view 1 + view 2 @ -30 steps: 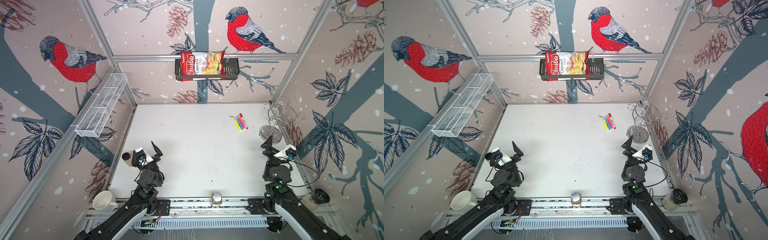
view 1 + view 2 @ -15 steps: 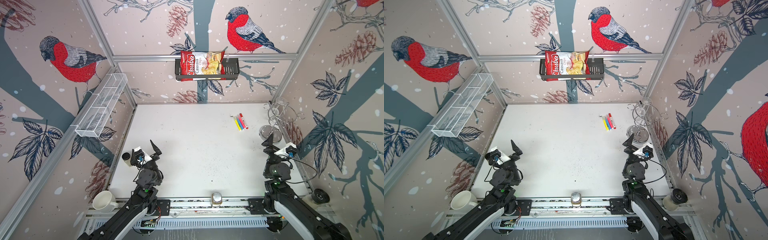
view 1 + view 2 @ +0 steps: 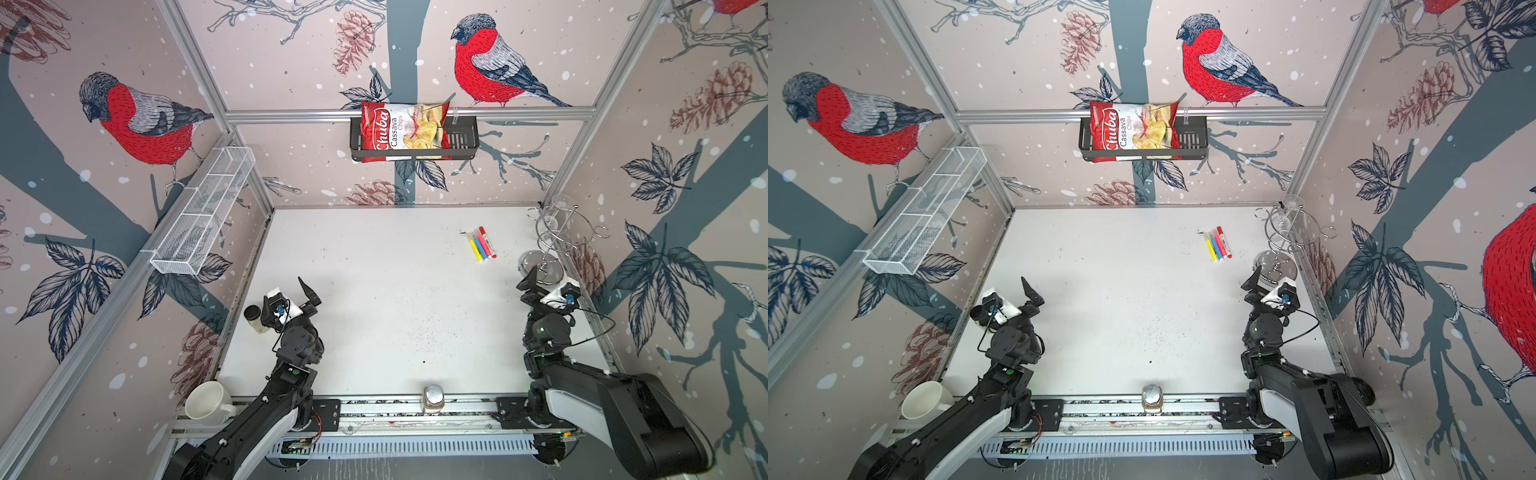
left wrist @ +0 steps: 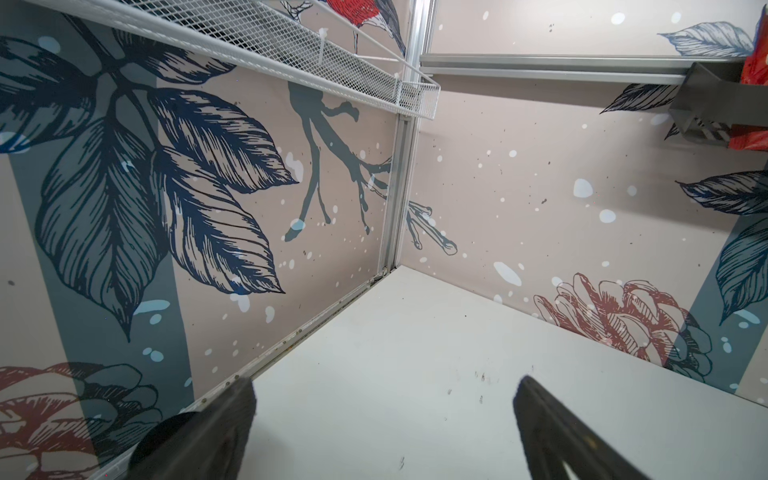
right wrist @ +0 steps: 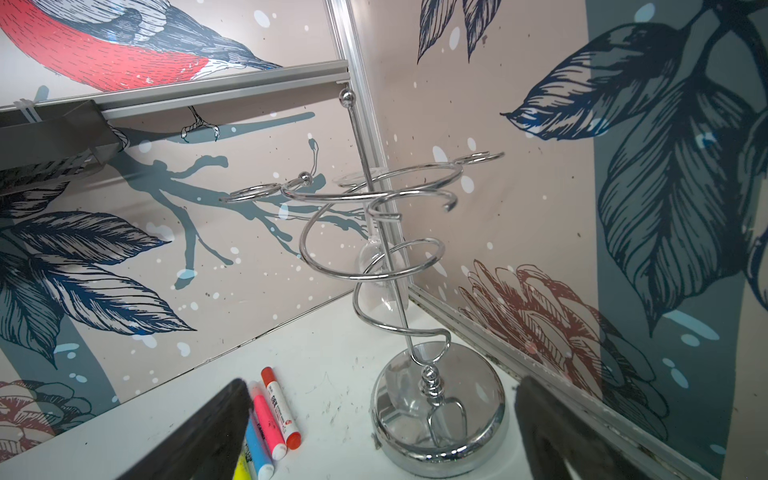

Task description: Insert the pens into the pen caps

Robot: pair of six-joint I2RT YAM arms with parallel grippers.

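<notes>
The white table [image 3: 374, 291] is taking up the floor of the bird-papered cell, and the two black arms are reaching in from its near edge, the left arm [image 3: 266, 399] by the left wall and the right arm [image 3: 582, 382] by the right wall. A white mesh basket [image 3: 203, 216] is hanging on the left wall, and a black shelf [image 3: 463, 139] on the back rail is holding a Chuba cassava chips bag [image 3: 401, 131]. A chrome spiral glass stand [image 5: 478, 395] is standing in the far right corner. The left gripper [image 4: 384, 399] is hanging spread wide over bare table, gripping nothing. The right gripper [image 5: 384, 399] is likewise gaping wide and empty, pointing at the stand's base. A white mug [image 3: 205, 401] is lying off the table's near left corner, and a small jar [image 3: 433, 398] is sitting on the front rail. The pens [image 3: 481, 245] are lying side by side, touching, on the far right of the table near the stand, well apart from both grippers: red pen [image 5: 280, 409], pink pen [image 5: 268, 424], blue pen [image 5: 255, 451], yellow pen [image 5: 242, 467]. Whether the pen caps are sitting on them I cannot tell.
</notes>
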